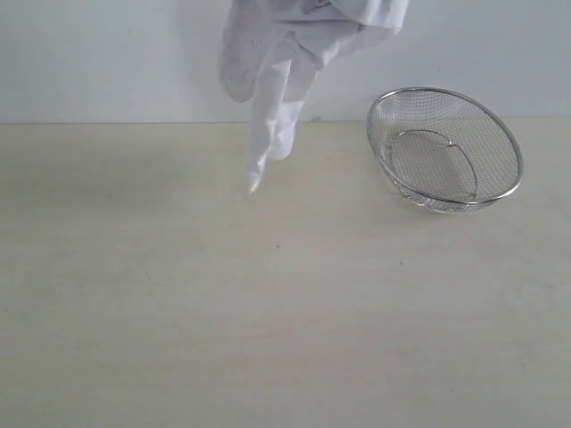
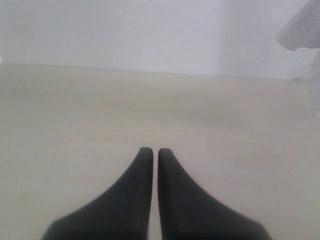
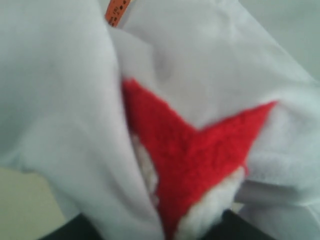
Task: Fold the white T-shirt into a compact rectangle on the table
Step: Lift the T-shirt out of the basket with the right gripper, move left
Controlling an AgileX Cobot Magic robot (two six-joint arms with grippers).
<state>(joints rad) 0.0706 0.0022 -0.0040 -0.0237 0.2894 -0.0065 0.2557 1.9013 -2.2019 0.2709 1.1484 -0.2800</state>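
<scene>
**While the shirt hangs bunched, no fold is begun**

Because it is held from somewhere above the frame, the shirt [image 1: 294, 45] hangs in the exterior view as a crumpled column, up and to the left of the basket [image 1: 443, 147]. One narrow tail droops lower than the basket's upper rim. Whether that tail brushes the table [image 1: 178, 312] I cannot tell. The basket rests tipped, its mouth turned toward the camera. No gripper shows here. Lifting the cloth probably lets it drop open under its own weight before it is laid on the wide bare stretch in front of and left of the basket.

From the left wrist, the left gripper [image 2: 150, 152] has its two dark fingers pressed together with nothing between them, well above bare tabletop. Only a scrap of shirt shows at the edge of this view, well apart from the fingers. The basket is out of this view. This arm looks parked, kept out of the way until a hem or sleeve comes within reach.

From the right wrist, cloth fills nearly everything: red lettering [image 3: 195, 150] creased between white folds, and an orange tag [image 3: 117, 11]. Dark jaws peek out at the frame's edge with fabric squeezed between them, so the right gripper [image 3: 160, 232] is clamped on the shirt. A hold apparently that near the chest print would explain why the garment hangs as a lump, not a sheet.
</scene>
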